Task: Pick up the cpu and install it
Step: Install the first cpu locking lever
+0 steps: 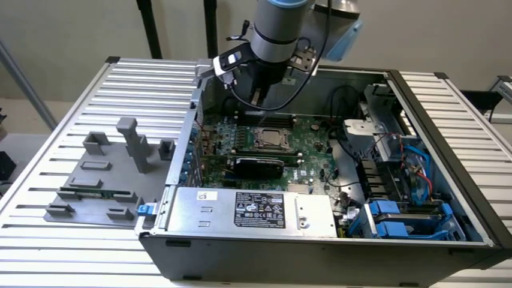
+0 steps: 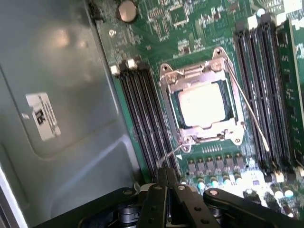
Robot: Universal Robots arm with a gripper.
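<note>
We see an open computer case (image 1: 448,150) lying on a slatted metal bench (image 1: 48,108), its green motherboard (image 1: 308,159) exposed. In the upper middle of the exterior view, a grey robot arm (image 1: 276,30) reaches down into the case, and its dark fingers (image 1: 258,96) hang just above the board's far edge. In the wrist view the fingers (image 2: 162,179) are pressed together with nothing between them, poised over the black memory slots (image 2: 142,111) just beside the socket. The cpu (image 1: 270,139) sits near the centre of the exterior view, on the motherboard. The wrist view shows the cpu (image 2: 202,105) lying flat in its socket, its silvery top facing up and the metal socket frame (image 2: 172,97) around its edges. The fingers are near the cpu but do not touch it. Toward the exterior view's left, a grey fixture tray (image 1: 80,180) rests on the bench with a green memory stick (image 1: 92,193) lying in it. Along the lower edge of the case we see a silver power supply (image 1: 200,210) with a dark label, and blue drive bays (image 1: 396,219) in the lower right corner.
</note>
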